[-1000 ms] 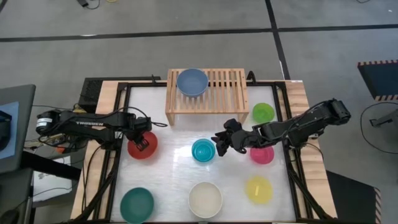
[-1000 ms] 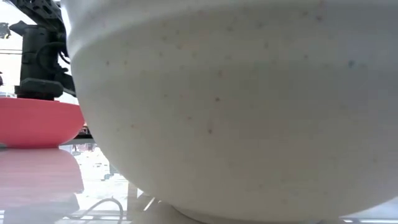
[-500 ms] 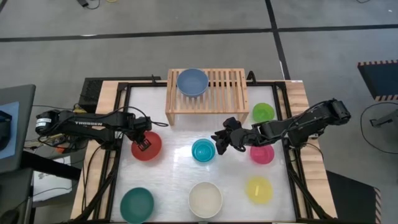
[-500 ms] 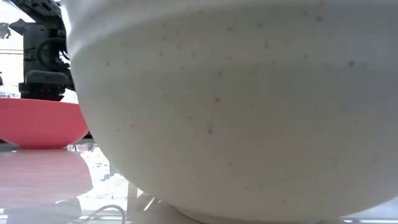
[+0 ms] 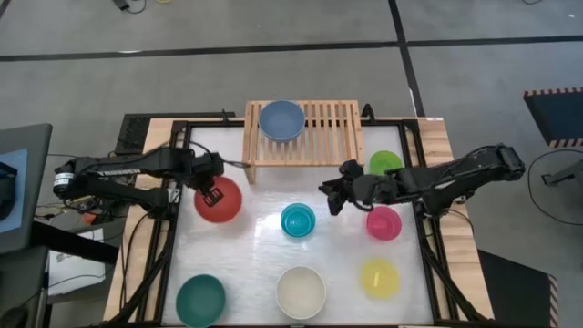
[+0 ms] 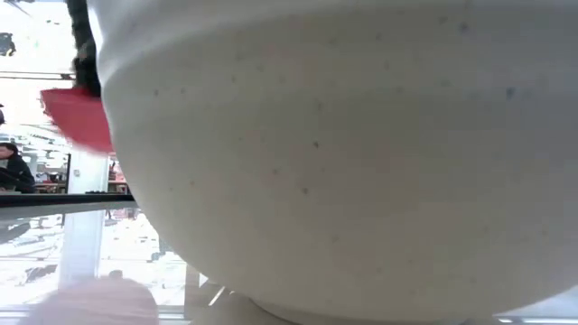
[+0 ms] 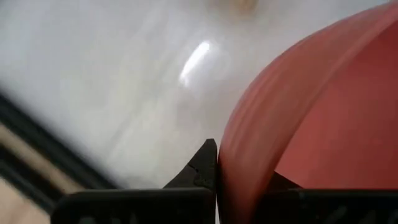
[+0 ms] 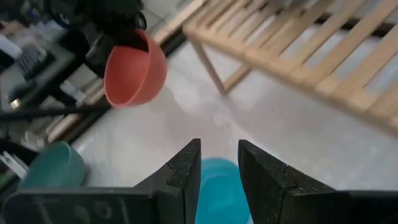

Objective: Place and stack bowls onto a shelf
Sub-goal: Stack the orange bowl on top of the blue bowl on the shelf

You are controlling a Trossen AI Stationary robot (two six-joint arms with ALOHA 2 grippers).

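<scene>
The left gripper (image 5: 211, 194) is pinching the rim of the red bowl (image 5: 219, 200), with its fingers closed tight on the edge, and the bowl is hanging in the air above the table (image 5: 255, 246), near the left end of the shelf (image 5: 323, 123). To do this step well, I think the arm should be keeping the bowl level, lifting it higher than the wooden slats, and bringing it in slowly so it is not bumping the shelf leg. The blue bowl (image 5: 281, 119) is sitting on the shelf, so the red one should probably be going beside it or inside it. The red bowl is round, smooth and plain, and it is tilting a little in the right wrist view. The right gripper (image 8: 219, 163) is moving up toward the shelf with its fingers a little apart and holding nothing, high above the table. The white bowl (image 6: 343, 153) is sitting at the front of the table.
</scene>
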